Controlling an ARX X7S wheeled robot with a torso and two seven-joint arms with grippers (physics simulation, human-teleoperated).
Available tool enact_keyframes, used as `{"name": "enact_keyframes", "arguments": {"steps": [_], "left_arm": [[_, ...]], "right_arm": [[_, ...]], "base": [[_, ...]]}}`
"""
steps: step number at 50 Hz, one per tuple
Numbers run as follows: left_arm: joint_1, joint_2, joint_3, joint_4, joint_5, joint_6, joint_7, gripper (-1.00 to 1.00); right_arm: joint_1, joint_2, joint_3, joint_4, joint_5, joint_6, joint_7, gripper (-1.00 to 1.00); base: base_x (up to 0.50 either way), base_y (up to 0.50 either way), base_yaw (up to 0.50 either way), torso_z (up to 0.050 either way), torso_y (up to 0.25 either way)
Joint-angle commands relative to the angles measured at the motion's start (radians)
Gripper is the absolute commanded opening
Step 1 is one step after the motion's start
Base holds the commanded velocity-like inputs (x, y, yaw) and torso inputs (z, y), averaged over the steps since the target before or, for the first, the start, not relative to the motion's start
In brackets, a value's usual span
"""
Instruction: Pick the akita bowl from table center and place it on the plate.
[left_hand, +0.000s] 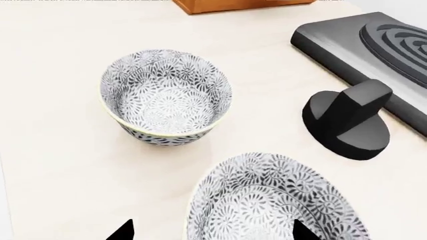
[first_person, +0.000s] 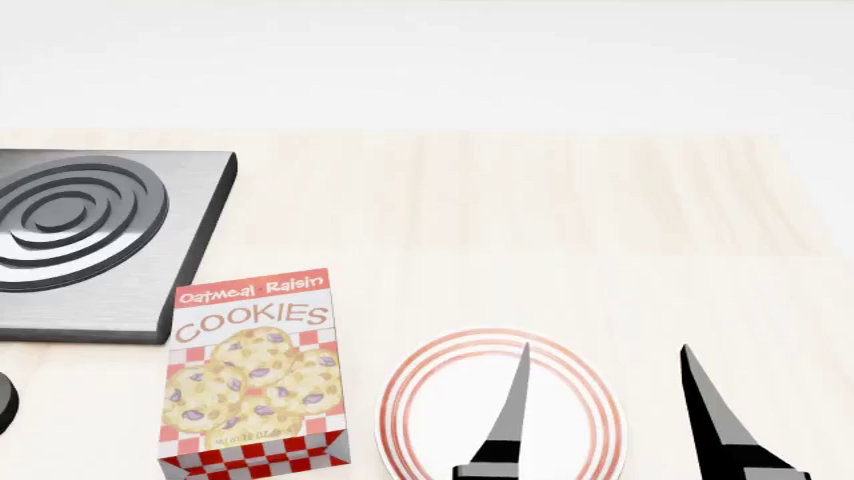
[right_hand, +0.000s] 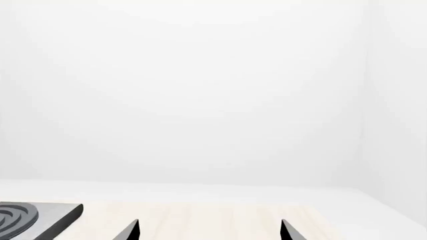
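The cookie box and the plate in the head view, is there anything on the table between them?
No. In the head view, only bare table shows between the cookie box and the plate.

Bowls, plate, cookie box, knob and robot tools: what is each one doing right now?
Far bowl: upright, empty.
Near bowl: upright, empty.
Plate: flat, empty.
Cookie box: lying flat on its back.
Knob: beside the stove.
Left tool: open.
Right tool: open, empty.

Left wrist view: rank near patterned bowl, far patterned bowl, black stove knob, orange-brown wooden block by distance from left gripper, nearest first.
1. Grey-and-white floral patterned bowl, between the left gripper fingertips.
2. Black round stove knob, beside the dark stove.
3. Second matching floral patterned bowl, mid-table; close to the knob's rank.
4. Orange-brown wooden block, far edge.
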Motion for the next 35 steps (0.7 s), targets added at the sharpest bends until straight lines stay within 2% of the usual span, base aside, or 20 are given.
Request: {"name": "enact_keyframes", "arguments": {"steps": [1, 16, 17, 35], "left_arm": [[-0.001, -0.004, 0.007, -0.039, 0.002, 0.008, 0.005, 1.00], [-0.002, -0.002, 0.020, -0.080, 0.001, 0.030, 0.025, 1.00], [-0.001, -0.001, 0.019, -0.084, 0.000, 0.032, 0.025, -1.00], [0.011, -0.005, 0.012, -0.067, -0.030, 0.023, 0.003, -1.00]], "right_arm": [[0.003, 0.006, -0.005, 0.001, 0.004, 0.000, 0.007, 1.00], [0.000, 0.015, -0.008, 0.004, 0.008, -0.008, 0.015, 1.00], [0.000, 0.015, -0.008, 0.002, 0.009, -0.006, 0.017, 1.00], [0.005, 0.022, -0.017, 0.002, 0.014, -0.003, 0.027, 1.00]], "base": [[0.00, 0.00, 0.00, 0.000, 0.000], [0.00, 0.00, 0.00, 0.000, 0.000], [0.00, 0.00, 0.00, 0.000, 0.000], [0.00, 0.00, 0.00, 0.000, 0.000]]}}
